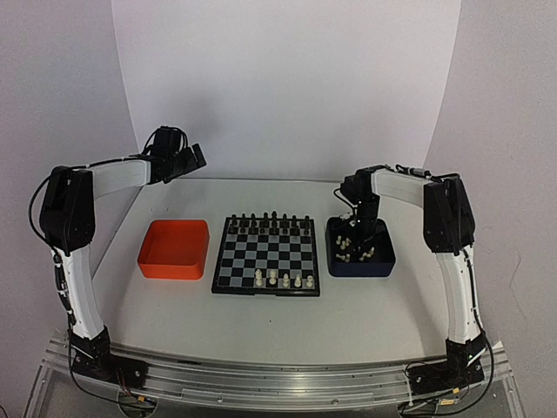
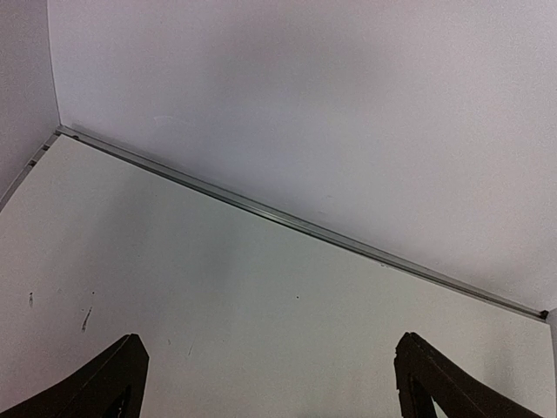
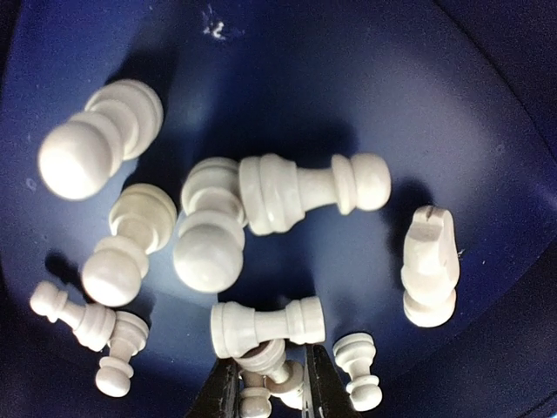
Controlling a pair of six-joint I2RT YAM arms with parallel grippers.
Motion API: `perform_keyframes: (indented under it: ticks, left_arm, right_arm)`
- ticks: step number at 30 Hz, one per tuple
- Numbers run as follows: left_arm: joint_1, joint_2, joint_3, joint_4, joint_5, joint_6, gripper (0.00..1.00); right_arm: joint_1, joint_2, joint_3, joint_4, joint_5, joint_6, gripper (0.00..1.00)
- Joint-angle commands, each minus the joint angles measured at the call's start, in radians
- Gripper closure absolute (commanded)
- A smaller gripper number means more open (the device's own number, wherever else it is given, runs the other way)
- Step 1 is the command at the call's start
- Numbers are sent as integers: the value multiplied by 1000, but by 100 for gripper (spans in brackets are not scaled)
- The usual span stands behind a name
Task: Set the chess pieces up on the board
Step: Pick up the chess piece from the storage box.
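Note:
The board lies at the table's middle, with black pieces along its far rows and several cream-white chess pieces on its near row. More cream-white pieces lie loose in the dark blue tray. My right gripper is down in that tray, its jaws closed on a small cream-white piece just below a lying rook. My left gripper is open and empty, held high at the back left.
An empty orange tray sits left of the board. The dark blue tray sits right of it. The left wrist view shows only bare table and the back wall's metal strip.

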Motion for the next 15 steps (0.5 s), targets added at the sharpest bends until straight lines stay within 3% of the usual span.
perform_keyframes:
  ticks: [1,15]
  left_arm:
    - [-4,-4,11,18,12,-4,0]
    - [-3,-34,-24,28,4,-14,0]
  right_arm:
    - [4,-16,30,28,7,5,83]
    - [5,-32,2,49,-51,32,76]
